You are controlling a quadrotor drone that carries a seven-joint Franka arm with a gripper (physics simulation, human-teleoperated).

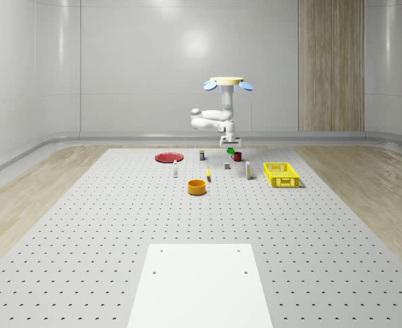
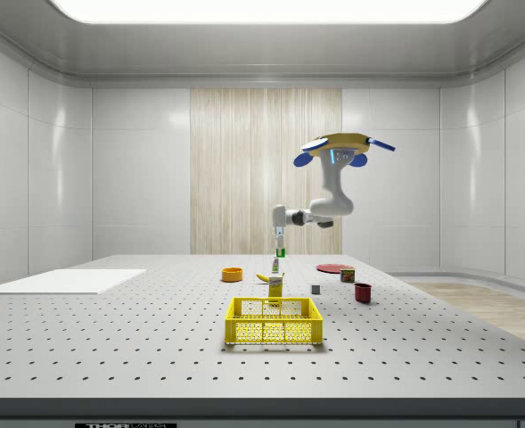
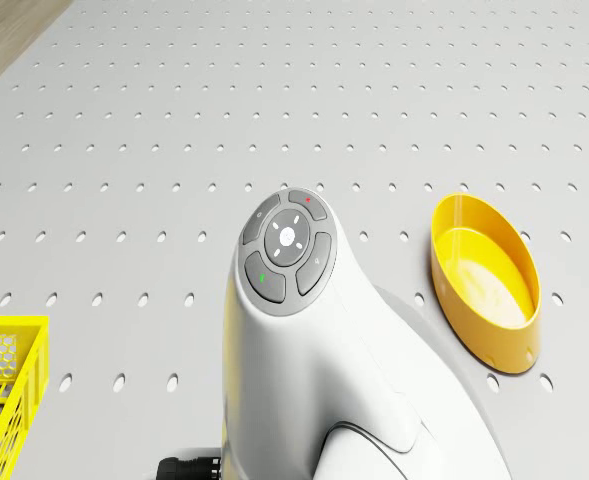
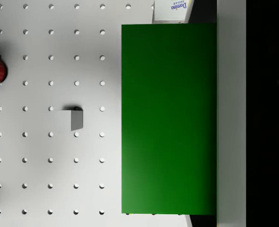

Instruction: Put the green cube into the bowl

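Note:
The green cube [image 1: 230, 149] hangs in the air above the far part of the perforated table, with my gripper [image 1: 230, 144] shut on it. In the side view the gripper [image 2: 281, 242] points straight down with the cube [image 2: 281, 252] at its tip. The cube [image 4: 167, 118] looms large in the wrist view, a pale finger [image 4: 231, 113] pressed against one side. The drone [image 1: 229, 83] hovers high over that spot. The yellow-orange bowl [image 1: 197, 186] stands on the table nearer the whole-scene camera and to the whole-scene view's left of the cube; the bowl [image 3: 485, 281] is empty.
Below the gripper lie a small grey cube [image 4: 73, 119] and a red mug [image 1: 237, 156]. A yellow basket [image 1: 280, 174] stands at the whole-scene view's right, a red plate [image 1: 168, 157] at the back left. A sugar box [image 4: 170, 10] and small bottles [image 1: 175, 169] stand around.

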